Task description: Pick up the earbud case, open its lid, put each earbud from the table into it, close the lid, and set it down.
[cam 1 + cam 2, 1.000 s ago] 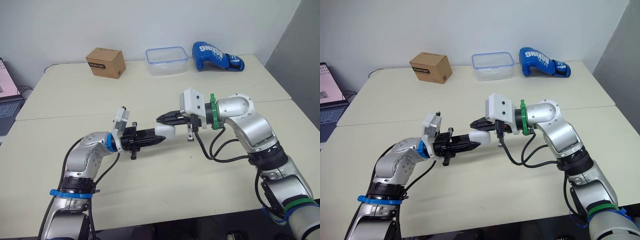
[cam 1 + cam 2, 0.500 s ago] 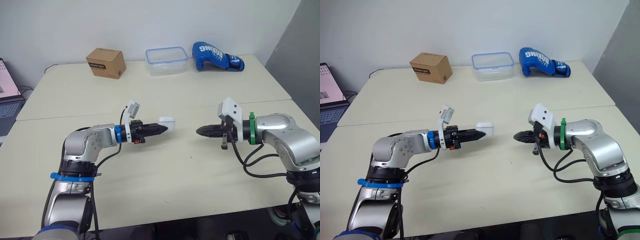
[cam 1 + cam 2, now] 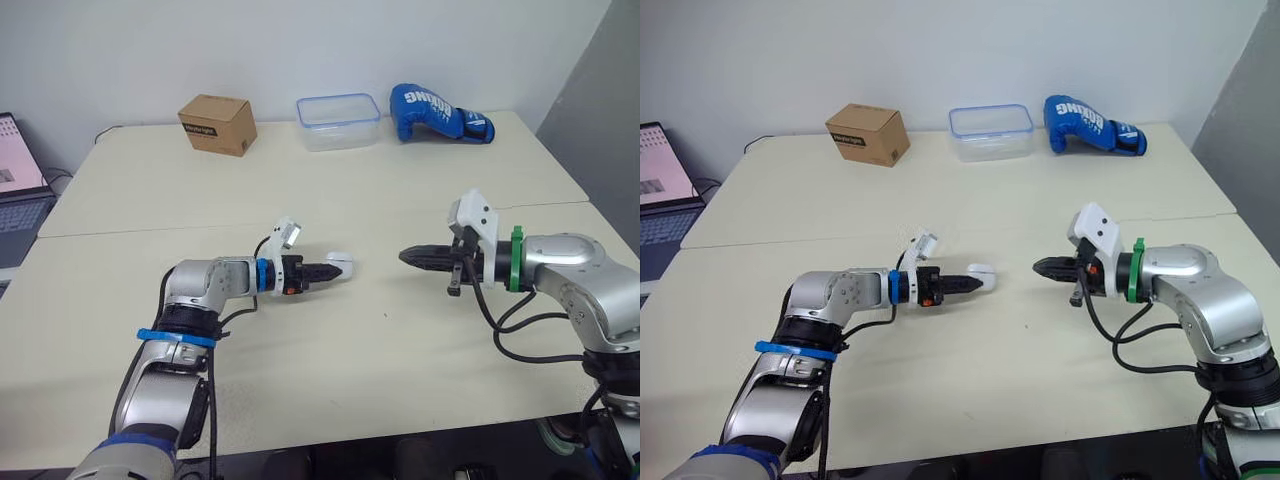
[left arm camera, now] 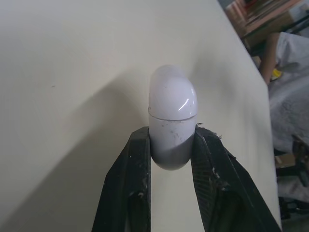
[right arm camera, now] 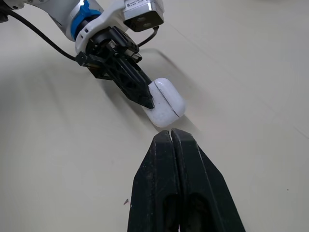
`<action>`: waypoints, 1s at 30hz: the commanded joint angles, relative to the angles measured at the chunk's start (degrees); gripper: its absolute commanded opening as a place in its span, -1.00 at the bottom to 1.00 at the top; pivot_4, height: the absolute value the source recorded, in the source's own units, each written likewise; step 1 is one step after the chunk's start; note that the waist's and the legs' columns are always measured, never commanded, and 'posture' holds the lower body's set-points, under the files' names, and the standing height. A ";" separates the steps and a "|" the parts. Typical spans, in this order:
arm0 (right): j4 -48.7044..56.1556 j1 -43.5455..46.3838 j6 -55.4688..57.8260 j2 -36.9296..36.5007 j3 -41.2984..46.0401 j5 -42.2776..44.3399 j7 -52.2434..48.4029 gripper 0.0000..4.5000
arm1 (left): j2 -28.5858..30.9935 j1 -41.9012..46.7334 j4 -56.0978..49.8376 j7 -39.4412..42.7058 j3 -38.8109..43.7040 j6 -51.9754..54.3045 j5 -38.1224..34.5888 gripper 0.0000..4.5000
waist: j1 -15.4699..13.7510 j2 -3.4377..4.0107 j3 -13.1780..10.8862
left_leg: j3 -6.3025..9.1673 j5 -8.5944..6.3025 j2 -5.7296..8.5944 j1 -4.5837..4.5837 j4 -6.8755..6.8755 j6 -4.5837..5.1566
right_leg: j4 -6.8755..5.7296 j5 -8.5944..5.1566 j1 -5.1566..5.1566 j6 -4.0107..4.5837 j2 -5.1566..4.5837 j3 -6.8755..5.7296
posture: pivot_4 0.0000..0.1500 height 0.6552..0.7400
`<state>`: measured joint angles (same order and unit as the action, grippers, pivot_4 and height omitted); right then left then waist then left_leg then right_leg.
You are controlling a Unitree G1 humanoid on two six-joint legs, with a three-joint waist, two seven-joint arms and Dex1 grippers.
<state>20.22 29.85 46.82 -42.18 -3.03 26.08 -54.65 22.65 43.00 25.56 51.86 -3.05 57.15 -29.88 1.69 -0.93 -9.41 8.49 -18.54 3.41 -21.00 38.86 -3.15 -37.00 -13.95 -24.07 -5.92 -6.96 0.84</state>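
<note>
Holding the earbud case with the lid shut

Left gripper (image 3: 325, 270) is clamped on the lower half of the white earbud case (image 3: 340, 267), low over the middle of the table (image 3: 330, 200). Right gripper (image 3: 408, 257) sits well apart from the case, fingers pressed together and tips aimed at it, with bare tabletop between. Cardboard box (image 3: 215, 124), clear plastic container (image 3: 338, 121) and blue boxing glove (image 3: 437, 112) line the table edge far beyond the case.

Earbud case (image 4: 172, 116): white, glossy, rounded capsule; lid closed, seam line visible around the body. Lies horizontal, base end pinched between the black fingers of the left gripper (image 4: 172, 136), lid end pointing away, low at mid-table (image 3: 330, 200); surface contact indeterminate.
</note>
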 commanded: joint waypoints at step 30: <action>2.66 -2.80 -2.95 1.27 0.32 0.35 3.20 -1.00 | 12.50 -8.69 -11.03 -3.96 -3.08 -9.89 11.71 0.99 | 1.41 0.07 0.08 | 0.01 0.00 -0.12 0.33 -0.08 0.00 | -0.05 0.00 0.23 0.00 0.07 0.03 | 1.00 0.78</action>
<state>21.63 27.25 45.22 -41.53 -3.95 25.93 -52.28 33.18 36.75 14.98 50.70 -6.95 47.64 -21.39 3.11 -0.86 -9.33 8.51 -18.53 3.30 -20.69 38.78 -3.15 -37.06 -13.95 -23.84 -5.92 -6.90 0.88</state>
